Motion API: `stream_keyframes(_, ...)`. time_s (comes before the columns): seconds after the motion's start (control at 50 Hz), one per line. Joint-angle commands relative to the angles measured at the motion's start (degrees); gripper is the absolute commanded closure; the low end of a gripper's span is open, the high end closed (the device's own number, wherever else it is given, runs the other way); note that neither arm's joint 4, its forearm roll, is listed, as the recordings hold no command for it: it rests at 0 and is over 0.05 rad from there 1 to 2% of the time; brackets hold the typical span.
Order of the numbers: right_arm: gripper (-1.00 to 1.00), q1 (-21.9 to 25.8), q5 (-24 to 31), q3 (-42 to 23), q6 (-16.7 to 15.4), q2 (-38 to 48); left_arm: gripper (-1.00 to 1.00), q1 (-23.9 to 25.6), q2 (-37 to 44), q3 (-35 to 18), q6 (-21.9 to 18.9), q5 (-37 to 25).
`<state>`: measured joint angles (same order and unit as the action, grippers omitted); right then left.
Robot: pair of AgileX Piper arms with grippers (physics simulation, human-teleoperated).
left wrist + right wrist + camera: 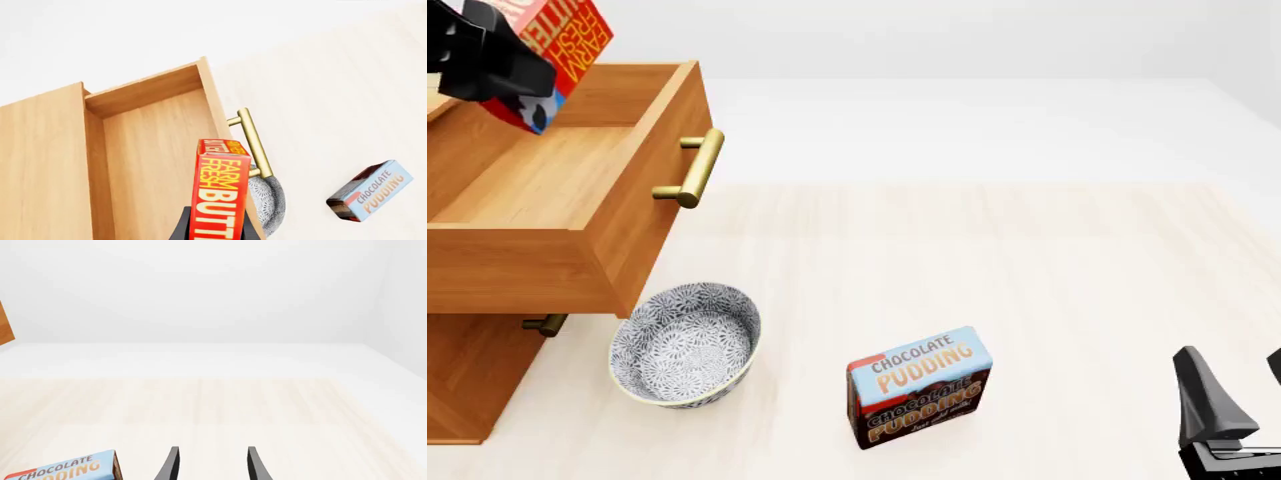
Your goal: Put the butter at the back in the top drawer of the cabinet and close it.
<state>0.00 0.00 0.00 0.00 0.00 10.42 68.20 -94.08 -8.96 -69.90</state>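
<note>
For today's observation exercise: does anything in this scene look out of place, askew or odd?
Nothing is spilled or damaged. The top drawer stands pulled out, overhanging the bowl on the table. The left gripper holds the butter tilted above the drawer. The pudding box stands upright, slightly turned.

bowl [683,345] before cabinet [467,375], pudding box [920,386] right

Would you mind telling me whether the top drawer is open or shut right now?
Open. The top drawer juts out from the cabinet, its bare wooden floor exposed, with nothing visibly lying inside.
</note>
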Motion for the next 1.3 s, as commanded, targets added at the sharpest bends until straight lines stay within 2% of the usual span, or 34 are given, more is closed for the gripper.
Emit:
stream_keyframes(0.02,-1.0,0.0,0.0,0.0,0.0,0.0,1.0,-0.7,1.9,-1.5,1.7,0.0)
stream_keyframes(0.38,-1.0,0.0,0.0,0.0,0.0,0.0,1.0,-2.2,3.8,-1.7,4.9,0.1)
stream_keyframes(0.48,-1.0,0.0,0.0,0.0,0.0,0.0,1.0,-3.5,3.4,0.0,5.7,0.7)
stream_keyframes(1.3,-1.0,0.0,0.0,0.0,0.0,0.0,1.0,-6.0,4.4,4.0,6.8,3.0)
